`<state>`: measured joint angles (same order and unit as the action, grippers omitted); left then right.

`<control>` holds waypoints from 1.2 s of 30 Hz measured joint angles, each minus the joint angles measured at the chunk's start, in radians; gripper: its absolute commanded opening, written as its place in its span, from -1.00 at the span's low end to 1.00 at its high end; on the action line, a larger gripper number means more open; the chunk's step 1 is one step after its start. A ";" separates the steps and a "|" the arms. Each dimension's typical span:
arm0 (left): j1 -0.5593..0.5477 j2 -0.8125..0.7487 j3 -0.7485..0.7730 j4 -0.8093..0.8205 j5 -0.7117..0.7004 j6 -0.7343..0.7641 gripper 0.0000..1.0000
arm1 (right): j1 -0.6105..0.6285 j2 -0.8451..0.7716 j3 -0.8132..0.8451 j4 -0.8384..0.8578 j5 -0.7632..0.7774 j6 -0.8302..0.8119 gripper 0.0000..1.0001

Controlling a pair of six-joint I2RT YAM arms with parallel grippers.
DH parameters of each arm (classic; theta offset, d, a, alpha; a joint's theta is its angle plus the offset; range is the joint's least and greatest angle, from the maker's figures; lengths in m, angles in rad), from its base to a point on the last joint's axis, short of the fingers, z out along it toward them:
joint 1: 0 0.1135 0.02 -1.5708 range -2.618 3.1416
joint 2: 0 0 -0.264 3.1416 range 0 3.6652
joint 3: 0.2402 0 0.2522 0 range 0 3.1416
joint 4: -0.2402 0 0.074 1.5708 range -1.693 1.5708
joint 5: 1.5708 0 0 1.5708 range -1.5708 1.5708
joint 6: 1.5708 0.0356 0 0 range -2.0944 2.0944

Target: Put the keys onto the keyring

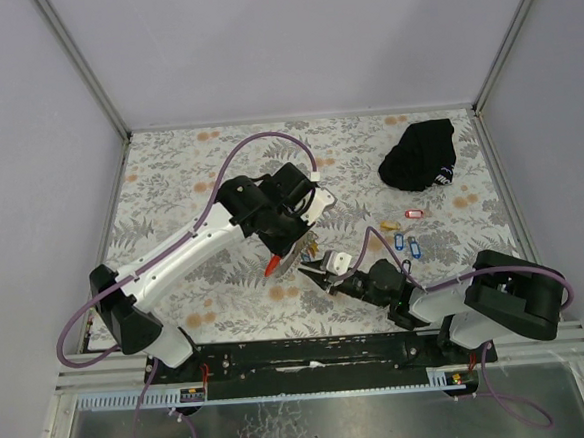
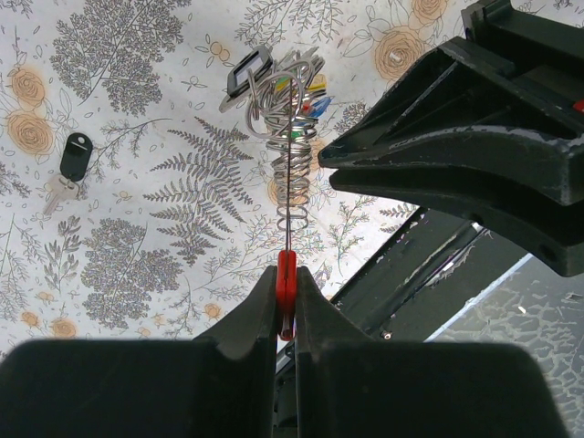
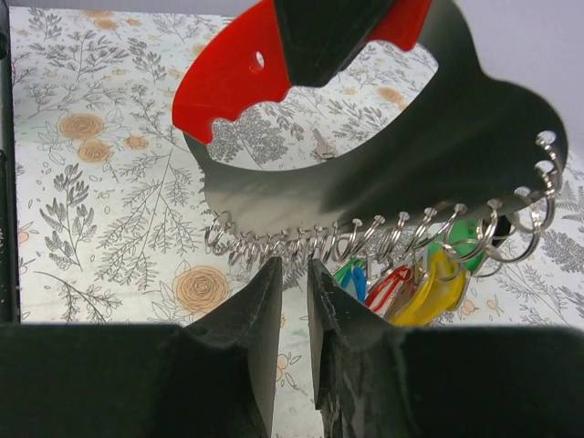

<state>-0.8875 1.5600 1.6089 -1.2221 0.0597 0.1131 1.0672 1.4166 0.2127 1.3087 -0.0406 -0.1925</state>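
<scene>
Red-ended keyring (image 2: 290,164), pinched in left claw (image 2: 286,276)

Robotics test cell, not a home. Evidence: two robot arms (image 1: 189,248) bolted to a black rail (image 1: 311,350); plain white wall panels (image 1: 289,39) in metal framing (image 1: 83,63); exposed purple cabling (image 1: 262,135); cloth-covered table (image 1: 169,177).

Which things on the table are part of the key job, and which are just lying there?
Job:
- keyring, red end in the left hand
- right hand, at its rings
- loose red-tag key, blue-tag keys, black-tag key

Lying about:
- black cloth bundle
</scene>
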 measured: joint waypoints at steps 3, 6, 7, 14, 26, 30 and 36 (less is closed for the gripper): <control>0.000 0.005 0.000 0.000 0.000 0.000 -1.00 | 0.001 0.000 0.003 0.010 0.009 -0.006 -0.55; 0.000 0.010 0.000 0.000 0.001 0.000 -1.00 | 0.002 0.005 0.003 0.024 0.027 -0.011 -0.56; 0.000 0.010 0.000 0.000 0.001 0.000 -1.00 | 0.002 0.007 0.003 0.027 0.031 -0.012 -0.57; 0.000 0.011 0.000 0.000 0.008 0.000 -1.00 | 0.002 0.037 0.022 0.040 0.057 -0.024 -0.56; -0.003 0.011 0.000 0.000 0.011 0.000 -1.00 | 0.003 0.061 0.028 0.052 0.085 -0.032 -0.55; -0.003 0.011 0.000 0.000 0.012 0.000 -1.00 | 0.003 0.067 0.028 0.053 0.086 -0.034 -0.55; -0.003 0.011 0.000 0.000 0.012 0.000 -1.00 | 0.003 0.073 0.028 0.054 0.090 -0.036 -0.56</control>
<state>-0.8906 1.5707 1.6089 -1.2217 0.0715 0.1131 1.0698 1.4895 0.2409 1.3628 0.0498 -0.2283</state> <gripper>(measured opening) 0.035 0.226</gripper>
